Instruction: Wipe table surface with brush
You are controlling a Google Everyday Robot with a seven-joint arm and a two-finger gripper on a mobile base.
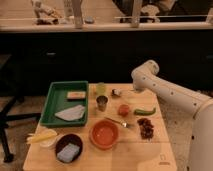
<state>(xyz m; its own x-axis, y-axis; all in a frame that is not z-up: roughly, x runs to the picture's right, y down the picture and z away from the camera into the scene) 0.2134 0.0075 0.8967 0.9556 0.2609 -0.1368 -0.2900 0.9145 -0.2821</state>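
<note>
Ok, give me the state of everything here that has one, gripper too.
Brush: at the table's far side.
Gripper: shut, raised, at the brush; hold unclear.
Tray: holds a cloth and a block.
Orange bowl: upright, empty.
Dark bowl: holds a blue sponge.
Metal cup: upright.
Pepper: lying flat.

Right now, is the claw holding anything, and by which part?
Cannot tell: claw, shut, is raised over the far end of the table, at the brush; contact not visible.
</note>
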